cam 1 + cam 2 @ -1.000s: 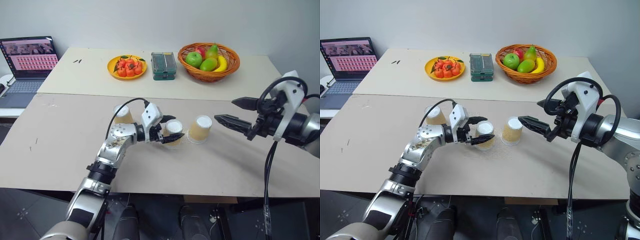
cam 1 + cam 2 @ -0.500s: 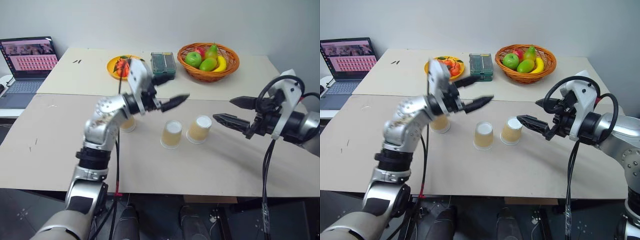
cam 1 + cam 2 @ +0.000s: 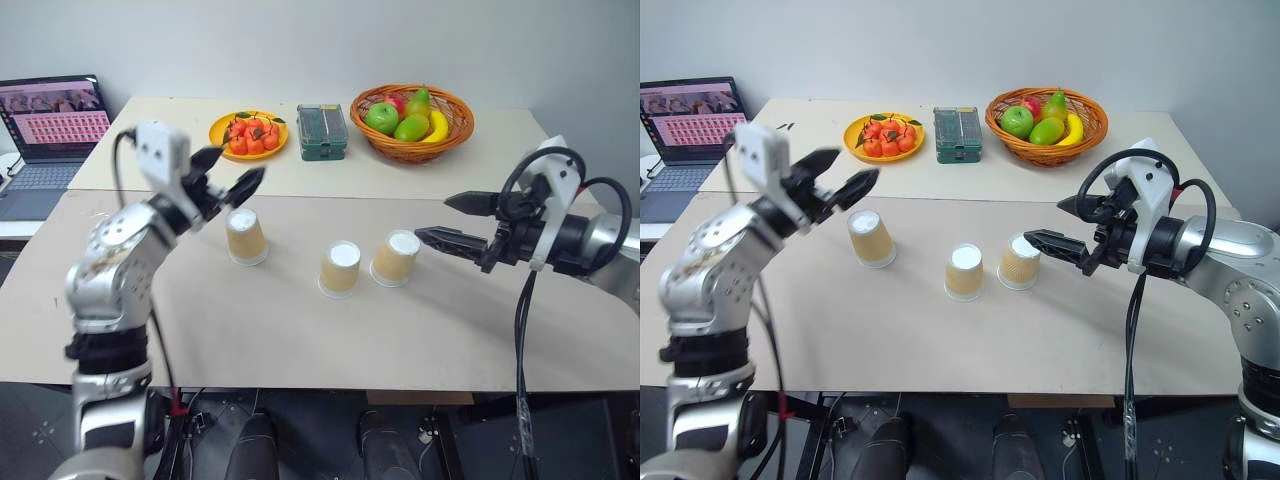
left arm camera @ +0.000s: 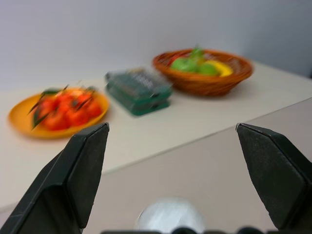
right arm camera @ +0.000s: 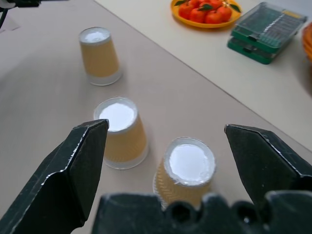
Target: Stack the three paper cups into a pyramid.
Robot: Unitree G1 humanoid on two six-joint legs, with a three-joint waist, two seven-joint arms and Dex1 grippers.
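presently catalogued: three paper cups, tan ribbed kraft, all inverted with white ends up, standing apart on the near table (image 3: 300, 330).

- left cup (image 3: 245, 236): upright, alone, well apart from the other two, just below and beside the left gripper (image 3: 228, 174).
- middle cup (image 3: 340, 268): upright, near the right cup but with a visible gap between them.
- right cup (image 3: 396, 258): upright, nearest the right gripper (image 3: 438, 220).

no pyramid yet; all three are on the table and none is stacked.

grippers: left gripper raised above the table, black fingers spread wide, holding nothing. right gripper (image 5: 165, 161) hovers level beside the right cup, fingers likewise spread and empty, with the right and middle cups framed between them in its wrist view.

handling, as judged: cups look very light, thin-walled and easily crushed or tipped; the ribbed sleeve should give fair friction. take hold across the ribbed side around mid-height, with gentle pressure, keeping the cup vertical; the narrow white end offers little purchase. base cups likely need nudging together first, and a light knock could topple either.

background, not task items: orange plate of fruit (image 3: 253, 135), green case (image 3: 322, 131), fruit basket (image 3: 412, 122), laptop (image 3: 52, 118).
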